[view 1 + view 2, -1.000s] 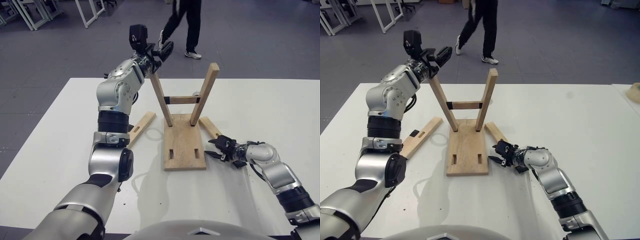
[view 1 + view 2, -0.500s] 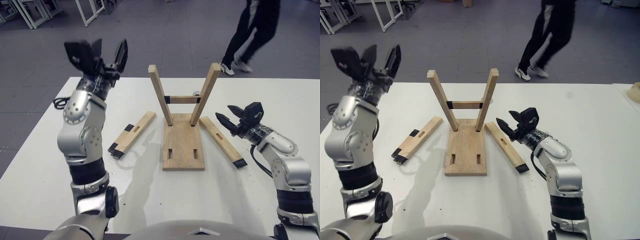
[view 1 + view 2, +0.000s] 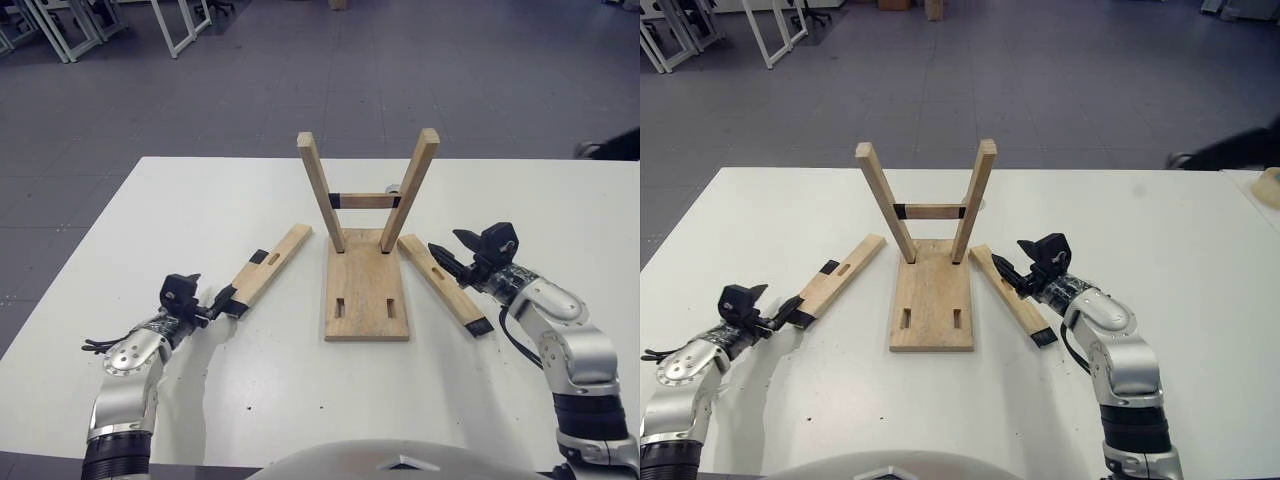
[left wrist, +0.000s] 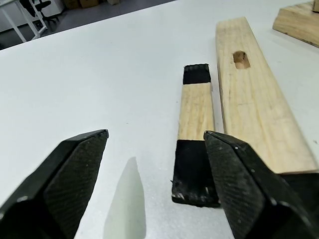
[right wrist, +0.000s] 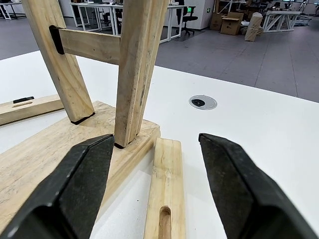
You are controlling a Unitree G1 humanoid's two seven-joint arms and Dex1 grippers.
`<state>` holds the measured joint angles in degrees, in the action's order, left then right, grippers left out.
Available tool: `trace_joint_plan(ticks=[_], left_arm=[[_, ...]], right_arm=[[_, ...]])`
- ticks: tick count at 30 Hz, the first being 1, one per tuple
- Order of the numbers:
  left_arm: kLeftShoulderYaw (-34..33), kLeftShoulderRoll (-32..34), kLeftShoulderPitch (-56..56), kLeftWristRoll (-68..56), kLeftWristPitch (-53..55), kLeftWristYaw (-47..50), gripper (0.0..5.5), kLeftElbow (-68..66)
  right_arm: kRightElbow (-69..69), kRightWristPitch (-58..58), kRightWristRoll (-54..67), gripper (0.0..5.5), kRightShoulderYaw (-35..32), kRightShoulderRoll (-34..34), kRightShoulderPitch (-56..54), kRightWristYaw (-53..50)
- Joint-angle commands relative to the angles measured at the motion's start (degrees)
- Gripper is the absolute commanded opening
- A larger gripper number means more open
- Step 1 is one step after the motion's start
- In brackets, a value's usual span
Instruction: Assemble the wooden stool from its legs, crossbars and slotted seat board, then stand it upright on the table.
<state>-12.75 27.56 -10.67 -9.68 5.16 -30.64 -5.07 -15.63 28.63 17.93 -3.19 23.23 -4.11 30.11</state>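
The slotted seat board [image 3: 367, 290] lies flat at mid-table. Two legs [image 3: 320, 190] stand up from its far end, joined by a crossbar [image 3: 365, 200]. Left of it lie a loose slotted leg [image 3: 282, 253] and a short crossbar with black ends [image 3: 243, 279]. My left gripper [image 3: 203, 302] hovers low and open just short of that crossbar's near black end [image 4: 192, 172]. Another loose leg [image 3: 443, 280] lies right of the board. My right gripper [image 3: 453, 250] stands open above its far part, with the leg's slot [image 5: 164, 215] showing between the fingers.
A round cable grommet [image 5: 203, 102] sits in the white table [image 3: 520, 200] behind the standing legs. The table's front and left edges are near my left arm. Desk frames [image 3: 185, 20] stand on the floor beyond.
My left arm has swung down from the top of the standing leg to the table beside the short crossbar. My right gripper rose from the loose leg's near end to its far part.
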Motion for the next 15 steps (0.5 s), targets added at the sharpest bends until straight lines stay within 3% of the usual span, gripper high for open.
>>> trace_joint_plan(ticks=[1, 11, 15], left_arm=[[2.14, -0.14, -1.15, 1.70, -0.99, -0.01, 3.57, -0.66], [3.23, -1.20, -0.76, -0.16, 3.40, 0.52, 3.57, -2.99], [2.60, -0.82, -0.09, -4.91, 11.57, -0.76, 2.98, -2.52]], right_arm=[[0.28, 1.03, -0.14, 3.10, 0.61, 1.07, 0.05, 0.51], [0.24, 0.90, -0.10, 3.10, 0.68, 1.19, -0.17, 0.76], [-0.56, 1.05, 0.09, 3.10, 0.73, 0.98, 0.34, 0.52]])
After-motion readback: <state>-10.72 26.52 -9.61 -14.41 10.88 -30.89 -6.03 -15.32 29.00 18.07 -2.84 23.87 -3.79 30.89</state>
